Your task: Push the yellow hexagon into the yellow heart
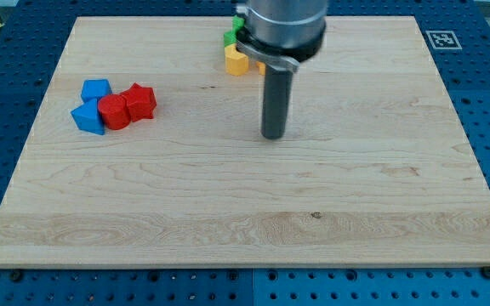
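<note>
A yellow block (237, 60), whose shape I cannot make out for sure, lies near the view's top centre, partly hidden by the arm. A second yellow piece (261, 66) peeks out just right of it under the arm's housing. A green block (230, 36) sits right above the yellow one, mostly hidden. My tip (272, 135) rests on the board below and slightly right of these blocks, apart from them by a clear gap.
A cluster at the view's left holds two blue blocks (96, 89) (88, 117) and two red blocks (114, 111) (140, 101), touching one another. The wooden board (245, 212) sits on a blue pegboard table. A marker tag (441, 39) lies at the top right.
</note>
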